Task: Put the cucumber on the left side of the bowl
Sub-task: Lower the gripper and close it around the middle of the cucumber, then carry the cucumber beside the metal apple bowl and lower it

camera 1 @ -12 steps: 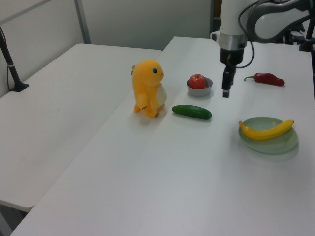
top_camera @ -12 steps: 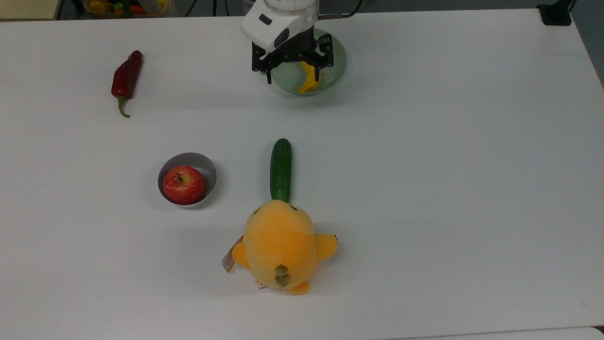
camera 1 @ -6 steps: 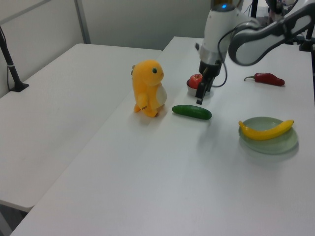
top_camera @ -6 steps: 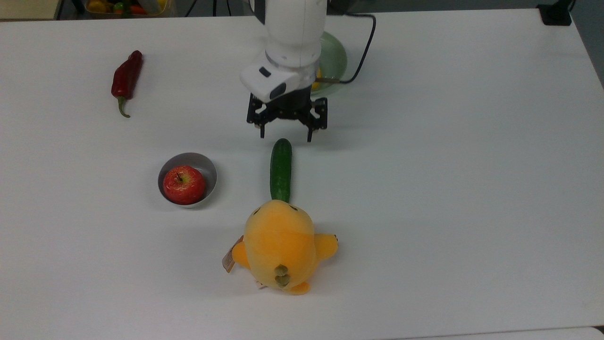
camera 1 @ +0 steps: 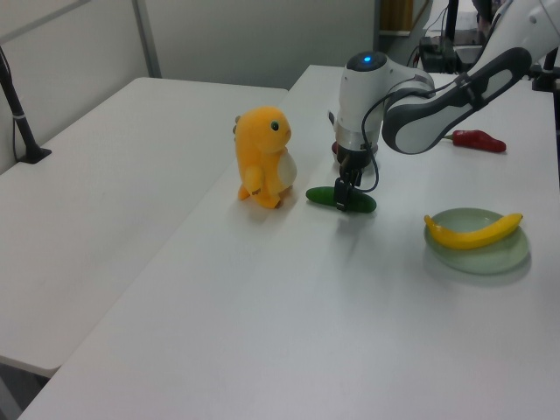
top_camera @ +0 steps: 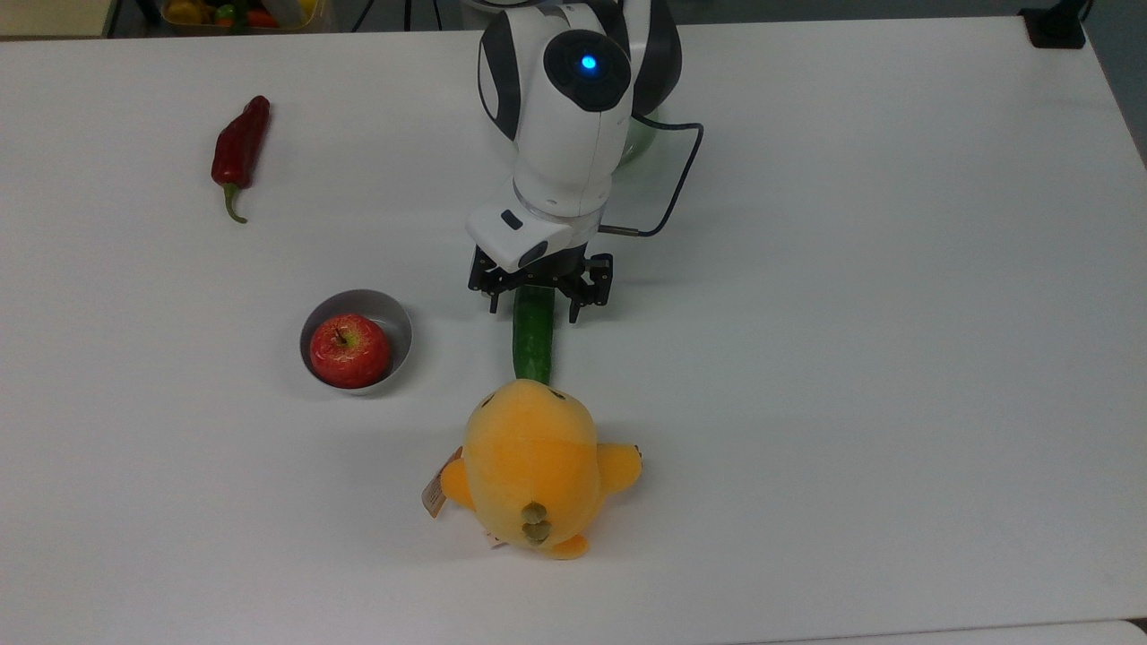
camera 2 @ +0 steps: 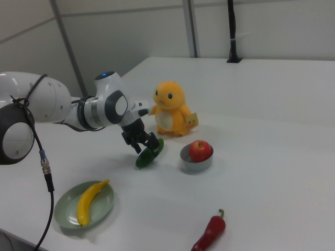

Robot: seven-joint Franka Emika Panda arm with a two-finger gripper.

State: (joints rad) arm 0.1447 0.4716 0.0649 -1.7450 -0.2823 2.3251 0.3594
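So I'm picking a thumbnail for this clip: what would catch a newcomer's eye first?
Probably the orange plush toy, standing near the table's front edge in the top view, brightest thing there. Just above it, the big white arm reaches down with its open claw straddling the dark green cucumber, which lies flat on the table. The red apple in its small grey bowl, to the top view's left of the cucumber, comes next.

Smooth glossy cucumber, fuzzy cloth plush toy, matt white table, shiny apple
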